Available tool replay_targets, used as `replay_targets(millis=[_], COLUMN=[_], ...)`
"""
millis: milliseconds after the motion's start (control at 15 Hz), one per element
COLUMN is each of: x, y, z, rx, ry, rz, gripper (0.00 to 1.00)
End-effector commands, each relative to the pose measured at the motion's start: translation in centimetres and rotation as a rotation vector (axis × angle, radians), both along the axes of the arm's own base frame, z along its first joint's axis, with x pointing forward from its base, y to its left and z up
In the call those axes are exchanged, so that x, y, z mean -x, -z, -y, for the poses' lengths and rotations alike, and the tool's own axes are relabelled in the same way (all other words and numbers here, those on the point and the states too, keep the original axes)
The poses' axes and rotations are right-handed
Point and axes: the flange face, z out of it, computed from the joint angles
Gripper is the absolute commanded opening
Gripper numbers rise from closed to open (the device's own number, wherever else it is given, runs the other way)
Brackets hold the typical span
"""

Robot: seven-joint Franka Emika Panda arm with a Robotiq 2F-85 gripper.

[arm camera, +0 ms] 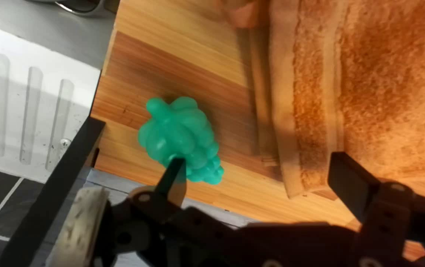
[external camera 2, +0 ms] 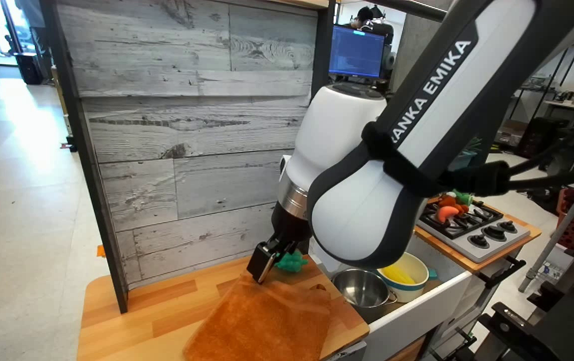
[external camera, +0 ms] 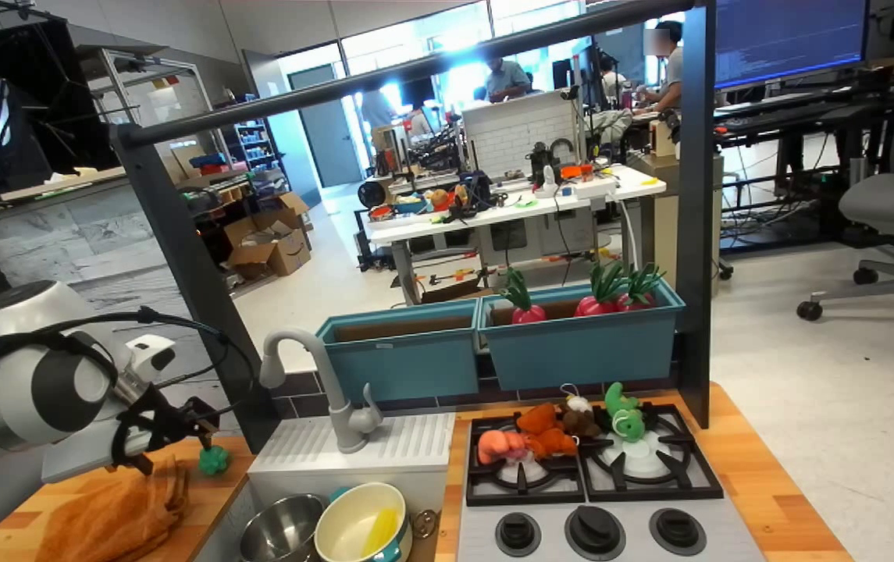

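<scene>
My gripper (arm camera: 258, 159) is open and empty, its two fingers wide apart, above the wooden counter (arm camera: 212, 89). A green, bumpy toy like a bunch of grapes (arm camera: 179, 137) lies on the counter by the left finger in the wrist view; that finger overlaps its lower edge, and I cannot tell if they touch. An orange-brown cloth (arm camera: 390, 92) lies on the counter, and the right finger is over its edge. In both exterior views the gripper (external camera: 176, 453) (external camera 2: 261, 263) is low over the counter, near the green toy (external camera: 213, 460) (external camera 2: 292, 261) and the cloth (external camera: 115, 511) (external camera 2: 266, 321).
A sink (external camera 2: 432, 311) beside the counter holds a metal pot (external camera 2: 362, 288) and a cream pot (external camera 2: 414, 273) with a yellow thing inside. A grey faucet (external camera: 322, 367), a stove (external camera: 521, 496) with soft toys, teal planters (external camera: 579, 351) and a wood-look wall (external camera 2: 206, 135) stand around.
</scene>
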Motion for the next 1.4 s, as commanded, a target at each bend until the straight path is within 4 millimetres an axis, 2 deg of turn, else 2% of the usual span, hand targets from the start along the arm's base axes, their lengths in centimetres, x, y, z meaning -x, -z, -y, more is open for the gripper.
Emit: replay_targets(millis=[0, 333, 733, 1000, 1067, 1133, 1333], x=[-0.9, -0.6, -0.1, 0.8, 1.0, 1.1, 1.7], y=[0.1, 0.5, -0.2, 1.2, 1.5, 1.8, 2.5], z=[0.0, 1.6, 1.8, 3.0, 3.4, 3.7, 4.4], rx=[0.029, 0.075, 0.104, 0.121, 0.119, 0.118, 0.121], ry=[0.046, 0.112, 0.127, 0.182, 0.198, 0.209, 0.233], rz=[0.038, 0.041, 0.083, 0.042, 0.027, 0.016, -0.007], gripper=[1.0, 1.0, 1.0, 1.0, 0.9, 0.72, 0.49])
